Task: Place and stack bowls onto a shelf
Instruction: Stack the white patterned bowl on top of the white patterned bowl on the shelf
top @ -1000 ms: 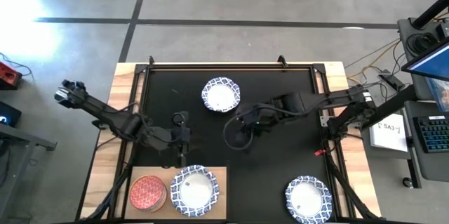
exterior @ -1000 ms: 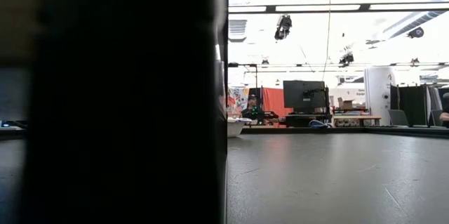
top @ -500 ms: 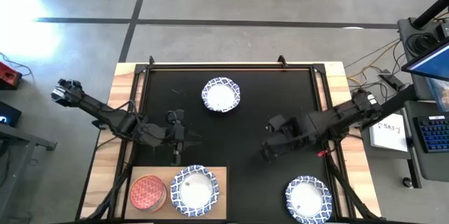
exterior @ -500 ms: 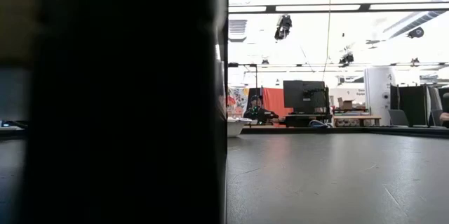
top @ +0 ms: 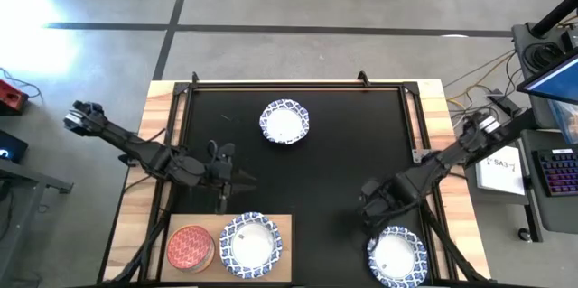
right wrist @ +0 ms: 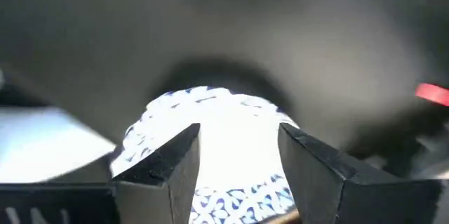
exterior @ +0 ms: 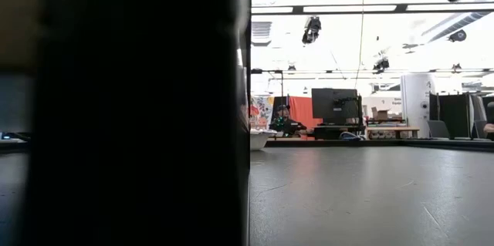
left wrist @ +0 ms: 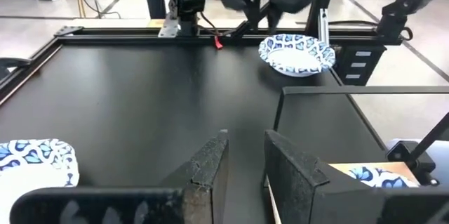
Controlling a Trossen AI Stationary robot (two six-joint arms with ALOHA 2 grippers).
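Two white bowls with blue patterned rims sit on the black mat, one far centre (top: 284, 122) and one near right (top: 396, 256). A third such bowl (top: 250, 245) and a red-pink bowl (top: 190, 247) stand on the light-wood shelf (top: 287, 234) at the near left. My right gripper (top: 370, 209) hangs open above the near-right bowl's far-left rim, pointing steeply down. In the right wrist view that bowl (right wrist: 210, 112) shows below the gap between the fingers (right wrist: 238, 136). My left gripper (top: 233, 178) is open and holds nothing. It stays over the mat just beyond the shelf (left wrist: 245, 143).
A black frame rail (top: 298, 84) runs round the mat, with wooden table edges (top: 163, 116) outside it. A wide dark shape (exterior: 131, 107) blocks the left half of the low view. Bare mat (top: 343, 162) lies between the two arms.
My right gripper has swung from the middle of the mat toward the table's near right corner. It has sunk and tipped to point steeply down over the near-right bowl. My left gripper has drawn back a little toward the left edge. No bowl has moved.
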